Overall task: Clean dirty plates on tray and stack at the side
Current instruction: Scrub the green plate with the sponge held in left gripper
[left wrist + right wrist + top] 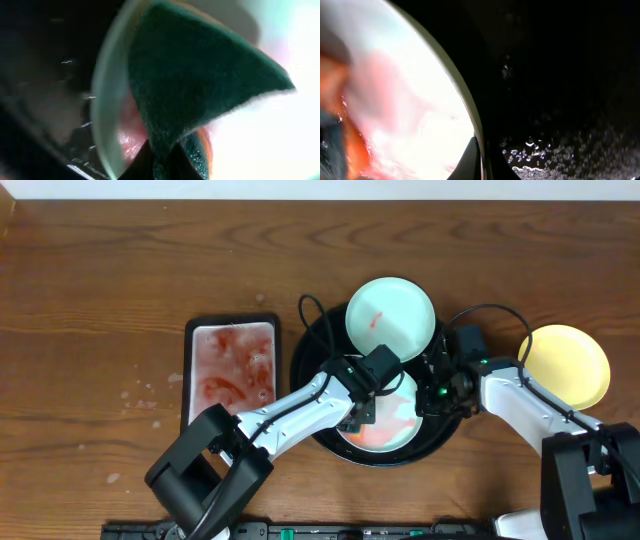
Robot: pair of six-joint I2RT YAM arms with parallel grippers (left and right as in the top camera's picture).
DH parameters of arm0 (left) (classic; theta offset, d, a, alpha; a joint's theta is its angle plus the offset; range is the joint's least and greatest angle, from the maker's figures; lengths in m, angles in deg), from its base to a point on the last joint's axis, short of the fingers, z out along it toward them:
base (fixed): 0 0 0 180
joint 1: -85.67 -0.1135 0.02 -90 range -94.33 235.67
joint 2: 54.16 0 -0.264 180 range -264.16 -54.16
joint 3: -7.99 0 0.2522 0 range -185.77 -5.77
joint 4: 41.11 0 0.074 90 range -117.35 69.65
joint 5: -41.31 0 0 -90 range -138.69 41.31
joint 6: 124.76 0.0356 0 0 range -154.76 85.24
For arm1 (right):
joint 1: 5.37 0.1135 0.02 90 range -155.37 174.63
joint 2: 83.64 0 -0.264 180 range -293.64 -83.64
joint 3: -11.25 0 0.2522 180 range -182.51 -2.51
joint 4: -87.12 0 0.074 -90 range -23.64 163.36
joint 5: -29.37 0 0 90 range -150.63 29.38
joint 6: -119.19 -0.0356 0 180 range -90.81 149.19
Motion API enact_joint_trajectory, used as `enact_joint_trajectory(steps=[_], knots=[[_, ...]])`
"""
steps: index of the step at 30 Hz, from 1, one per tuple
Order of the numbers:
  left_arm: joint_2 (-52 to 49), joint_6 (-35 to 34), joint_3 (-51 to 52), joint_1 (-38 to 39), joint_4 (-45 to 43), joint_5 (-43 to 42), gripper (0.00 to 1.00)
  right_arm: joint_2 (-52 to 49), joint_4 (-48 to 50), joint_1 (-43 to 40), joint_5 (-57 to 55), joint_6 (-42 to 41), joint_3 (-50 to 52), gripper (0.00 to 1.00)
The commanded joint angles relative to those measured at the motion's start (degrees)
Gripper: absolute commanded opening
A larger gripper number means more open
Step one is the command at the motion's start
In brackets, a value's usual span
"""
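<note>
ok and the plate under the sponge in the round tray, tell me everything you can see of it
The pale plate is small, round and plastic-looking, with a raised rim, lying flat in the front of the round black tray. Orange-red smears and a pink film cover much of its face. A green sponge in the left claw presses on it. The right claw sits at its right rim, grip unclear.
</note>
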Motion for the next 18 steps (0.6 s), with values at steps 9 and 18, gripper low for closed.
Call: enact_joint_trajectory(steps=[9,18], knots=[[-2.2,-1.3,0.0,-2.1,0.3,11.9,0.08,-2.1,0.4,0.2,-5.4,-0.7,0.9,0.01],[-6.1,-1.4,0.1,-1.6,-20.1,-28.7,0.08,-2.1,0.6,0.2,-5.4,-0.7,0.9,0.01]])
